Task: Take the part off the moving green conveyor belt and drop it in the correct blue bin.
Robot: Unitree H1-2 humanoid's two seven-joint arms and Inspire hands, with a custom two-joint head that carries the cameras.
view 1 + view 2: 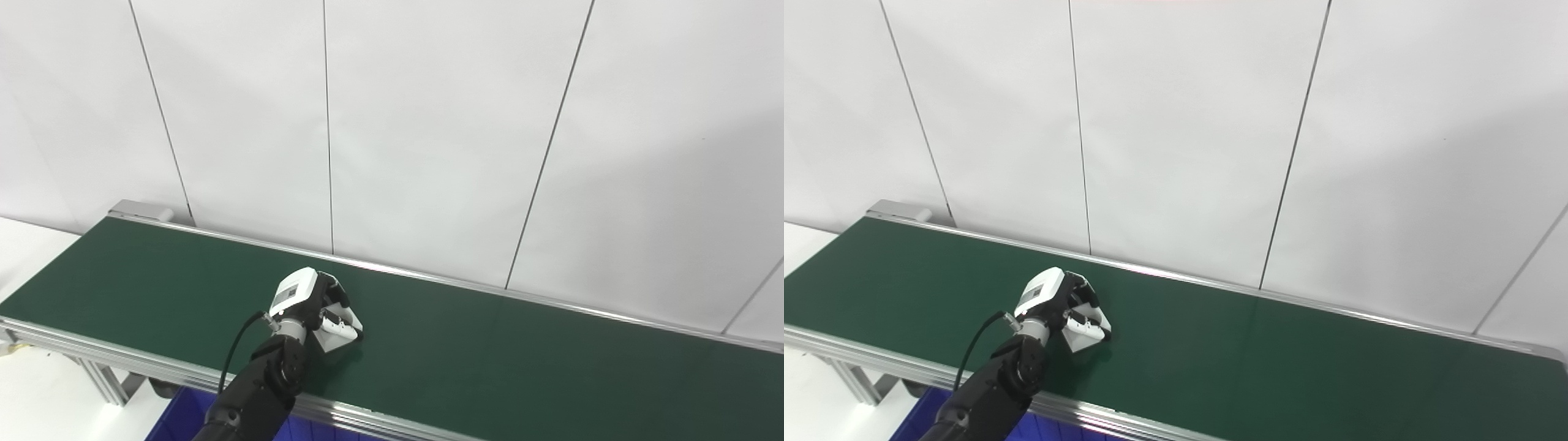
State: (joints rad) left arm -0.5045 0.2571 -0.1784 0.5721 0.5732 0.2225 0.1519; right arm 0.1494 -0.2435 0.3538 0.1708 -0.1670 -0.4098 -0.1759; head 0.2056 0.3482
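Observation:
My left hand (309,300) reaches over the green conveyor belt (490,349) from the bottom left. Its fingers curl over a small white part (338,335) that rests on the belt, thumb on the near side. In the right eye view the same hand (1056,298) covers the white part (1084,335). Whether the part is lifted or still lying on the belt is hard to tell; it appears to touch the surface. My right hand is out of sight.
A blue bin (184,416) shows below the belt's near rail (367,413) at the bottom left. White wall panels stand behind the belt. A white table surface lies at the far left (24,245).

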